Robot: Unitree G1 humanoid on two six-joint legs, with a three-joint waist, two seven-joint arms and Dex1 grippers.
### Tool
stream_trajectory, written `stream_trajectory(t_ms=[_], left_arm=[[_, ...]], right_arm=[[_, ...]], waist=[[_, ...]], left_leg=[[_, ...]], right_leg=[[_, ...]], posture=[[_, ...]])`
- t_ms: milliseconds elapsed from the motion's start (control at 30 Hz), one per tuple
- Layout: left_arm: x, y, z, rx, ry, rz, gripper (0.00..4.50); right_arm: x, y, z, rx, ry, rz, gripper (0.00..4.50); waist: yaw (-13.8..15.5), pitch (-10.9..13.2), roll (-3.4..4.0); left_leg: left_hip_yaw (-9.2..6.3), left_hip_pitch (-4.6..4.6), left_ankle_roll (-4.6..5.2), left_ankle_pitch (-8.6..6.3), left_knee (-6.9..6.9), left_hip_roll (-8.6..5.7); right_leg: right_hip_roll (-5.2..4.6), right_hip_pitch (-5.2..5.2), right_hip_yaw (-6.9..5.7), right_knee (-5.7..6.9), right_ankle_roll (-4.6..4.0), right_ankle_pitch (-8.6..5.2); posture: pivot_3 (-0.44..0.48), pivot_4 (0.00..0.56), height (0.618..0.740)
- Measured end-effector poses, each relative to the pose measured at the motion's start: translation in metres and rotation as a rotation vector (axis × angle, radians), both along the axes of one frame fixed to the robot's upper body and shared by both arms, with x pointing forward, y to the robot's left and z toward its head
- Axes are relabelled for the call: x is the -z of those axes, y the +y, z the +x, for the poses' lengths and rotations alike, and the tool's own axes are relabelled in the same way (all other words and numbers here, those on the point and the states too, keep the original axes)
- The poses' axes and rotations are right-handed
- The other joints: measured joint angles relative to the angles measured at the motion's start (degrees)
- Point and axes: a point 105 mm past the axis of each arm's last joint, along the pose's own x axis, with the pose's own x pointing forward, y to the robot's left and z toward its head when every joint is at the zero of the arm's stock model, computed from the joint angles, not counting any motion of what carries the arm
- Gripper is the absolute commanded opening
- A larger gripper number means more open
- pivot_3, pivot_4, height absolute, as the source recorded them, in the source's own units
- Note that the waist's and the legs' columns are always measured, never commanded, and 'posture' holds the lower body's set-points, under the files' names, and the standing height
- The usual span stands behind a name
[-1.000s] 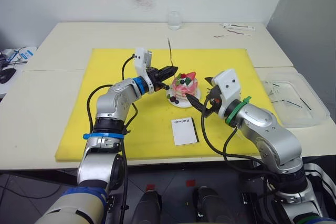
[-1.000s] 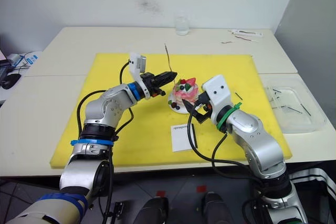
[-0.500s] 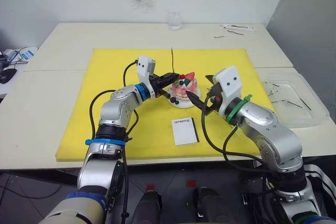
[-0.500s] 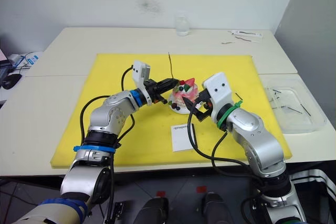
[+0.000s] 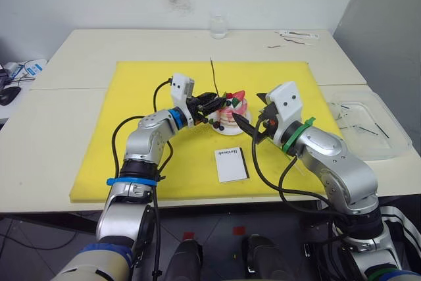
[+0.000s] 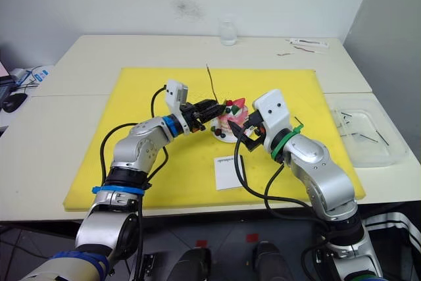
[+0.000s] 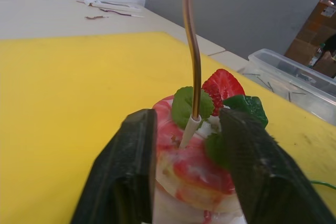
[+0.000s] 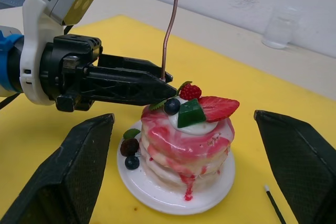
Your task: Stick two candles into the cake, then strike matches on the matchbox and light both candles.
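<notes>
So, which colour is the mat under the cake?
Yellow; the mat under the cake shows best in the left eye view.

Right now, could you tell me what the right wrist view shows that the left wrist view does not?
The right wrist view alone takes in the left hand from outside, its fingers level with the cake top, the white plate with loose berries on it, a glass on the far table, and a match lying on the yellow mat.

The left wrist view alone shows the clear bin and the candle's pale end resting on the cake top between the open fingers.

Both show the cake and the upright candle.
</notes>
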Motion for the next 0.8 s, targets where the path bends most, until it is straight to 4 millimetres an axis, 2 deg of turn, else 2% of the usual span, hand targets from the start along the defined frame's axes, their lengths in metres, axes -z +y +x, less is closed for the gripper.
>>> stream_trajectory(t_ms=[133,233,367,433,533,667,800], left_arm=[[-0.014,0.008,-0.003,-0.008,-0.037,0.006,4.48],[-0.024,0.015,-0.008,-0.011,-0.065,0.016,4.48],[-0.026,0.025,-0.018,-0.003,-0.067,0.058,4.48],[-0.025,0.034,-0.027,0.006,-0.073,0.109,4.48],[-0.016,0.042,-0.047,0.073,-0.075,0.223,4.48],[0.000,0.030,-0.085,0.288,-0.084,0.381,4.48],[-0.001,0.006,-0.105,0.444,-0.194,0.444,4.48]], right_arm=[[0.000,0.000,0.000,0.000,-0.001,0.000,4.50],[-0.001,0.000,0.000,0.000,-0.002,-0.001,4.50],[0.000,-0.003,0.000,-0.007,-0.005,-0.023,4.50],[0.003,-0.015,0.000,0.006,0.001,-0.057,4.50],[0.013,-0.044,-0.004,0.039,0.045,-0.092,4.50],[0.030,-0.072,-0.025,0.020,0.133,-0.162,4.50],[0.046,-0.088,-0.040,0.016,0.212,-0.164,4.50]], waist=[[0.0,0.0,0.00],[0.0,0.0,0.00],[-0.1,0.0,0.00],[-0.1,0.0,0.00],[0.1,0.0,0.00],[0.3,0.0,0.00],[0.2,0.0,0.00]], left_leg=[[0.00,0.01,0.00,0.00,-0.01,0.01],[0.00,0.02,0.00,0.00,-0.02,0.02],[0.02,0.02,0.00,0.00,-0.01,0.02],[0.03,0.02,0.00,0.00,-0.03,0.02],[0.02,0.01,0.00,-0.01,-0.08,0.02],[0.05,0.00,0.00,-0.01,-0.07,0.02],[0.09,0.18,0.01,-0.01,-0.02,0.05]], right_leg=[[0.00,0.00,0.00,0.00,0.00,0.00],[0.00,0.00,0.00,0.01,0.00,0.00],[0.00,0.00,0.02,-0.01,0.00,0.00],[-0.01,0.00,0.02,-0.03,-0.01,-0.01],[-0.01,0.00,0.01,-0.08,-0.04,-0.03],[-0.05,0.02,0.02,-0.12,-0.07,-0.06],[-0.03,0.18,0.04,-0.09,-0.37,-0.22]], posture=[[0.000,0.150,0.740],[0.000,0.150,0.740],[0.000,0.150,0.740],[0.000,0.150,0.740],[0.000,0.150,0.740],[0.000,0.150,0.740],[0.000,0.150,0.740]])
